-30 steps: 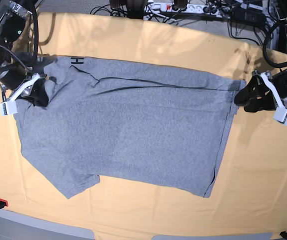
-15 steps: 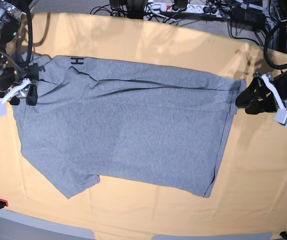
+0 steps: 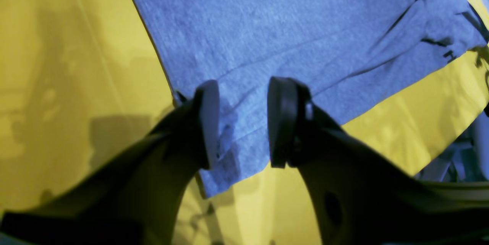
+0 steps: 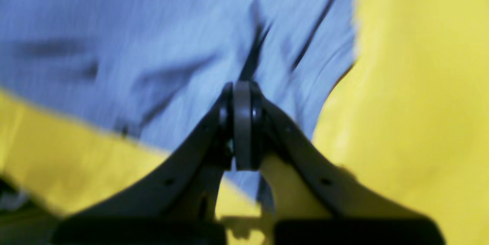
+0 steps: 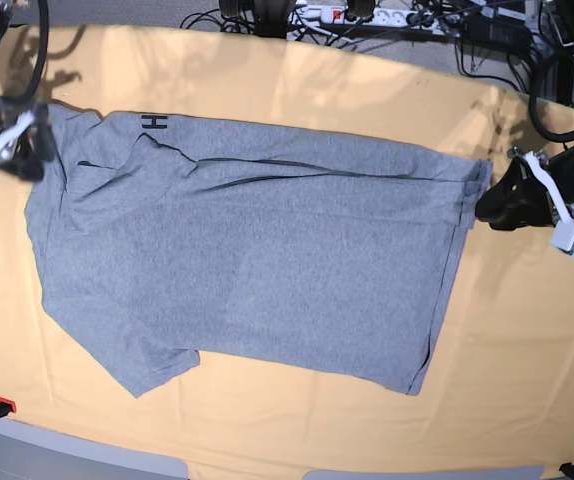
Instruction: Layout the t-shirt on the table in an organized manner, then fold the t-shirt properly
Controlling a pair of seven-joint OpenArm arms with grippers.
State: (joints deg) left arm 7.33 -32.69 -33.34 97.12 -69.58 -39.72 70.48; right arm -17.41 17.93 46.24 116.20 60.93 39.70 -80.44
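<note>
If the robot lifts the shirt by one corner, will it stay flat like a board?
Probably not. The shirt already shows creases and a folded-over edge, so it would likely droop and bunch. It looks thin and light, and pushing it would probably wrinkle it on the table rather than slide it whole.

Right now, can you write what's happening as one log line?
t-shirt: flat, half-folded on table | left end effector: open over hem corner | right end effector: shut at shirt edge
</note>
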